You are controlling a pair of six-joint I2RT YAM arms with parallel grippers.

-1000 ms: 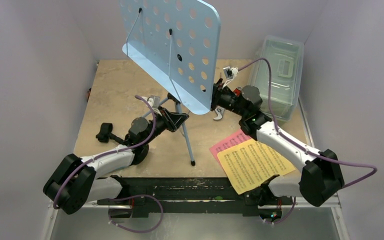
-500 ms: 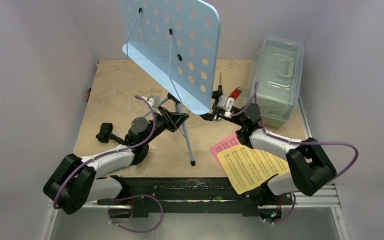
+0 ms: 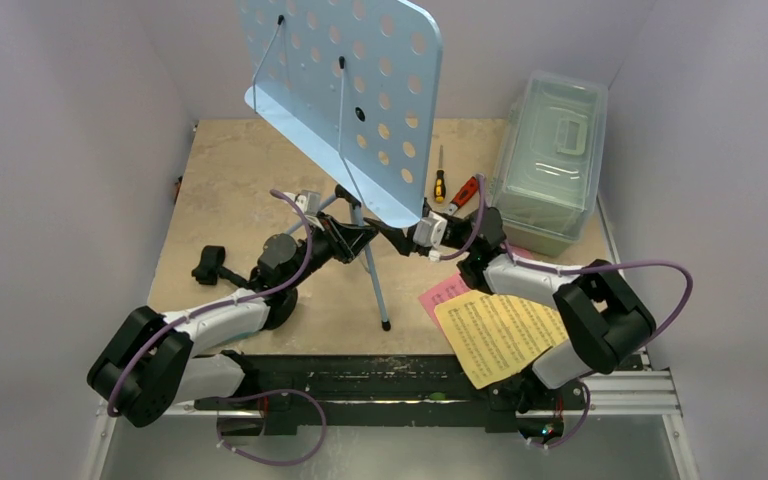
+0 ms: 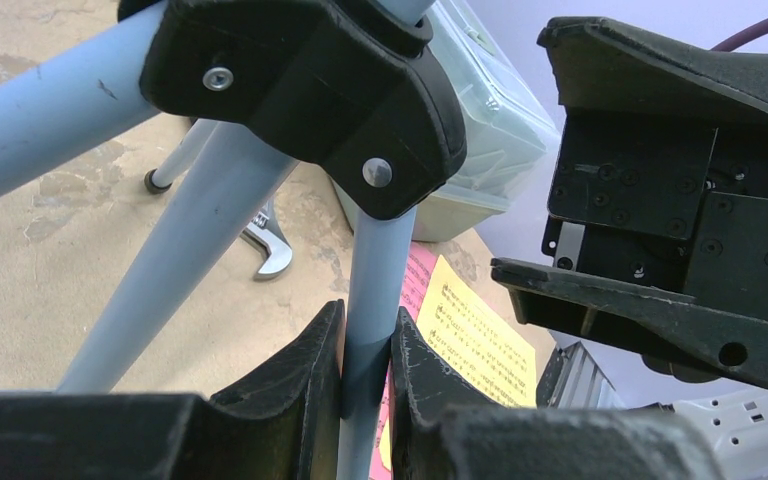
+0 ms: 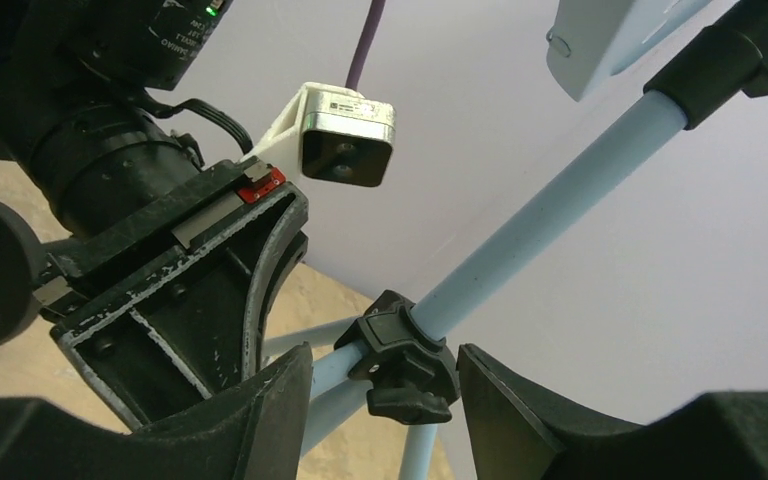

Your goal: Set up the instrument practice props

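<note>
The light blue perforated music stand (image 3: 345, 95) stands on its tripod legs (image 3: 375, 285) mid-table. My left gripper (image 3: 352, 240) is shut on one light blue leg (image 4: 370, 300) just below the black hub (image 4: 350, 90). My right gripper (image 3: 397, 238) is open at the hub from the right. In the right wrist view its fingers (image 5: 385, 400) straddle the black clamp collar (image 5: 407, 362) without touching it. The yellow page (image 3: 505, 330) lies over the pink page (image 3: 448, 288) at the front right. A black part (image 3: 210, 265) lies at the left. The cyan microphone is not clearly in view.
A clear lidded box (image 3: 550, 160) stands at the back right. A screwdriver (image 3: 439, 185) and a red-handled wrench (image 3: 466, 190) lie beside it. The wrench head also shows in the left wrist view (image 4: 265, 252). Walls close in on three sides.
My right arm has turned its gripper and lowered it a little at the stand's hub, uncovering the screwdriver and wrench. My left gripper has kept its hold on the leg.
</note>
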